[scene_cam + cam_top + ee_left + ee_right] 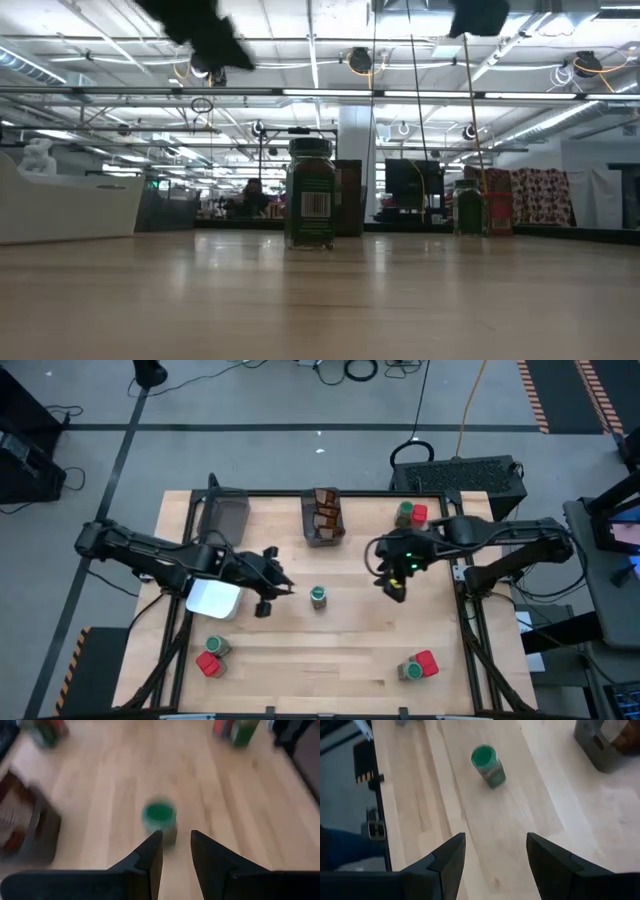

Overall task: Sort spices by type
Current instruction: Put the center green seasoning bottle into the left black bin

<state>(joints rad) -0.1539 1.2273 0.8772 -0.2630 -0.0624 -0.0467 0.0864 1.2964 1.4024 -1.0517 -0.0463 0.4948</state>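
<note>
A round green-lidded jar (318,597) stands upright on its base at the table's middle, also seen as jar (310,205), jar (159,820) and jar (487,765). My left gripper (272,588) hovers just left of it, raised above the table, open, with the jar ahead of its fingertips (176,842). My right gripper (393,585) hangs to the jar's right, open and empty (495,847). Three pairs of a jar and a red container stand at the far right (410,513), near left (212,656) and near right (418,666). Brown packets (323,512) lie in a far bin.
A white tray (213,600) sits under my left arm. An empty dark grey bin (225,515) stands at the far left, and the packet bin's rim (308,530) at the far middle. Bare wood lies between the central jar and the near edge.
</note>
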